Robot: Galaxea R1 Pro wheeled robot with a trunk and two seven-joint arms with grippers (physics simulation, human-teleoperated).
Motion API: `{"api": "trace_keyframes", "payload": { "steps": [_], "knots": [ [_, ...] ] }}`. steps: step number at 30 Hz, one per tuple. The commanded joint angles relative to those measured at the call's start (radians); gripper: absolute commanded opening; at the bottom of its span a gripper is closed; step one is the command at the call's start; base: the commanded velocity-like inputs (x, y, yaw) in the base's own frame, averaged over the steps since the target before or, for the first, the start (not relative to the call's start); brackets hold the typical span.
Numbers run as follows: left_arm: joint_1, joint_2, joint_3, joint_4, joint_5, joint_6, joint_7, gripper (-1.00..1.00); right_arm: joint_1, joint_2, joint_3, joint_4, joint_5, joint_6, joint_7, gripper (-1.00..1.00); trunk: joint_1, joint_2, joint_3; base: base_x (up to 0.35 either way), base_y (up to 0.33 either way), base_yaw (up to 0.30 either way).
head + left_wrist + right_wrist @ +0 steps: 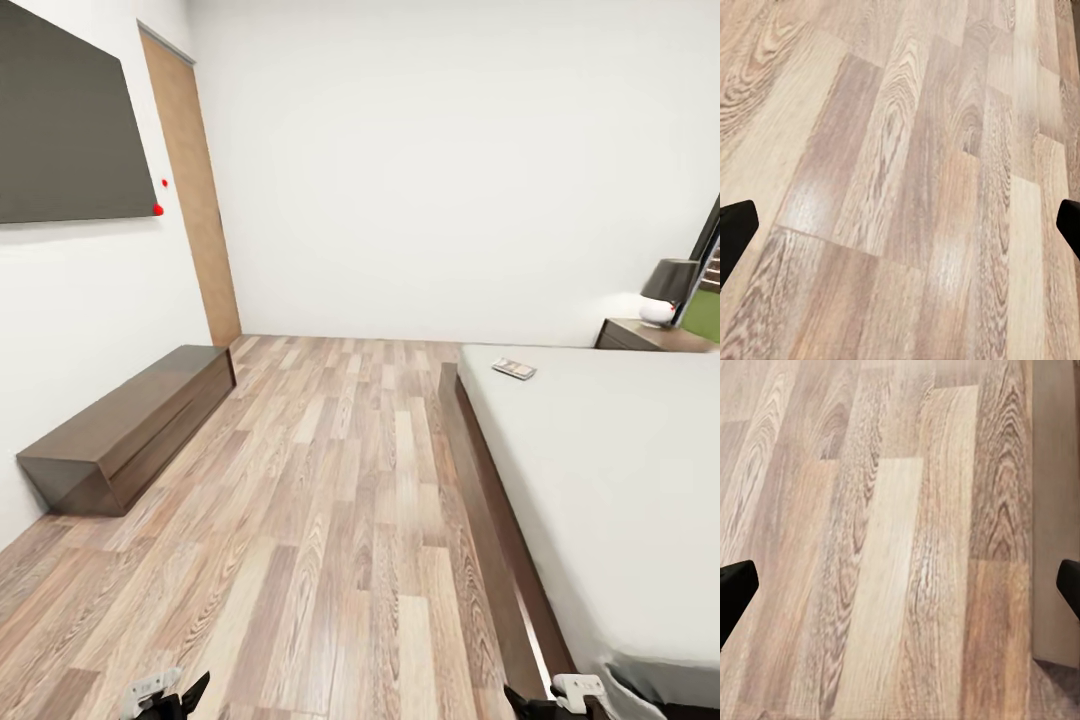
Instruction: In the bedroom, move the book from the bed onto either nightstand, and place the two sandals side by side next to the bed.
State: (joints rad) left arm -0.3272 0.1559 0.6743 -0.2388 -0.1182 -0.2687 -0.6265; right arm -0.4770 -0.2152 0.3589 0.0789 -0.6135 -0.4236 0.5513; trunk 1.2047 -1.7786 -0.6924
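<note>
Book [514, 369] lies on bed [610, 470] near nightstand [650, 336]; left hand [900, 225] and right hand [900, 585] both spread apart over floor [320, 520].

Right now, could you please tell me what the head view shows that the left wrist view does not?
Head view alone: the bed with the book lying on it, a nightstand carrying a lamp, the door and a low bench. Left wrist view: the left gripper with its dark fingers spread wide, nothing between them. Both share the wood-plank floor.
</note>
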Motion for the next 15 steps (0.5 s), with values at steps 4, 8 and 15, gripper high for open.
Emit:
{"api": "trace_keyframes", "payload": {
  "steps": [4, 8, 15],
  "knots": [
    [-0.001, -0.001, 0.007, 0.001, -0.011, -0.006, -0.002, 1.00, -0.002, 0.000, 0.008, 0.004, -0.010, -0.004, 0.007, 1.00, 0.000, 0.000, -0.001, 0.322, 0.000, 0.000],
    [-0.001, 0.000, 0.007, 0.001, -0.011, -0.006, 0.001, 1.00, -0.002, 0.000, 0.008, 0.004, -0.010, -0.004, 0.007, 1.00, 0.000, 0.000, -0.001, 0.326, 0.000, 0.000],
    [-0.001, 0.000, 0.008, 0.001, -0.011, -0.006, 0.002, 1.00, -0.002, 0.000, 0.008, 0.004, -0.009, -0.004, 0.007, 1.00, 0.000, 0.000, -0.001, 0.325, 0.000, 0.000]
  ]
}}
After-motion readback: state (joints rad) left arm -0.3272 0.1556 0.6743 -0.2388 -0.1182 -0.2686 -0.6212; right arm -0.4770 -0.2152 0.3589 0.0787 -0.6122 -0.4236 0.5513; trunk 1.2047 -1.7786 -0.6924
